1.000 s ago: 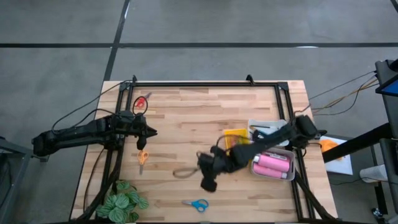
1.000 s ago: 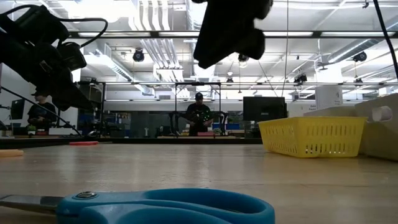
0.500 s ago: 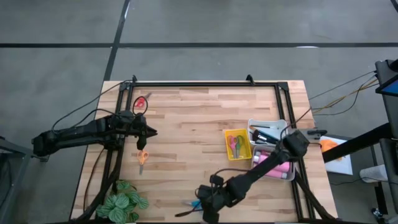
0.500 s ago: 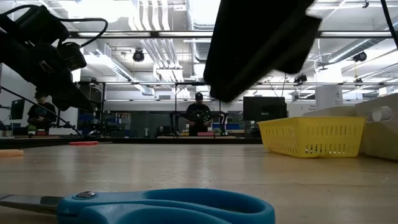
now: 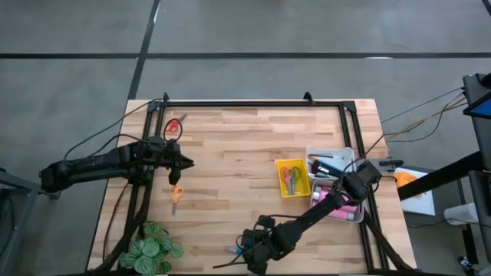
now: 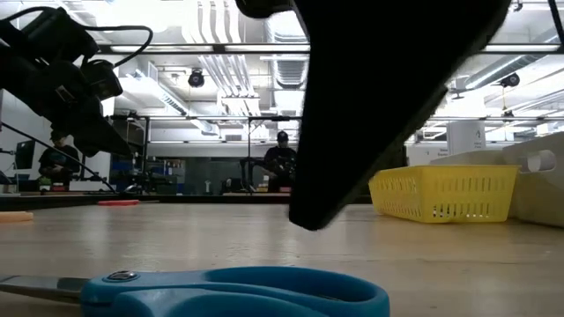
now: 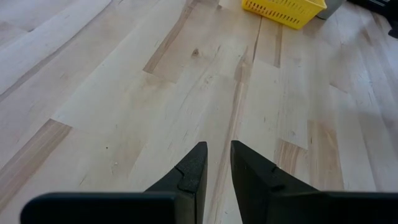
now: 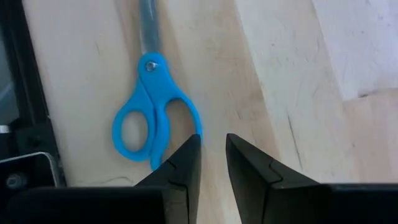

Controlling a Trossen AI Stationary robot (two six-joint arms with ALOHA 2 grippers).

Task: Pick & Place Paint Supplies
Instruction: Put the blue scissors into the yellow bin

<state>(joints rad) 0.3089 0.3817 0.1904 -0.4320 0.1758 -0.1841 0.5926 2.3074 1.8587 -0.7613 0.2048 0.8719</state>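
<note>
Scissors are lying in three places on the worktop (image 5: 245, 146): a blue pair (image 5: 239, 250) at the near edge, an orange pair (image 5: 176, 193) toward the left, and a red pair (image 5: 173, 126) near the far left corner. More scissors with coloured handles are sitting in the yellow tray (image 5: 292, 178). Two pink bottles (image 5: 347, 208) are lying in the white tray (image 5: 331, 156) beside it. The blue pair is showing two loop handles, a silver pivot and grey blades, lying flat. The right hand (image 8: 212, 155) is hanging just over those handles, its fingers narrowly parted and grasping nothing. The left hand (image 7: 216, 165) is waiting over the left side of the worktop, fingers nearly together, empty.
</note>
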